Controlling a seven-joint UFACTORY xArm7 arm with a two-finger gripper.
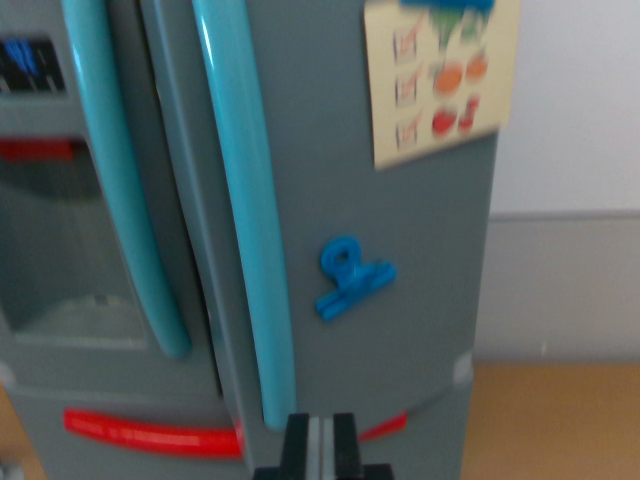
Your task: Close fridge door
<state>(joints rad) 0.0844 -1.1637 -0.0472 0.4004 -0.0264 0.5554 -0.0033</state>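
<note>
A grey toy fridge fills the wrist view. Its right door (390,250) stands slightly ajar, its inner edge sticking out in front of the left door (60,230). Each door carries a long teal handle, the right one (245,200) and the left one (125,200). My gripper (320,445) shows at the bottom centre, its black fingers pressed together with nothing between them, close to the lower end of the right door near the handle's foot.
On the right door are a blue clip magnet (350,277) and a cream checklist card (440,75). A dispenser recess (70,270) sits in the left door. A red strip (150,432) marks the lower drawer. White wall and wooden surface (550,420) lie to the right.
</note>
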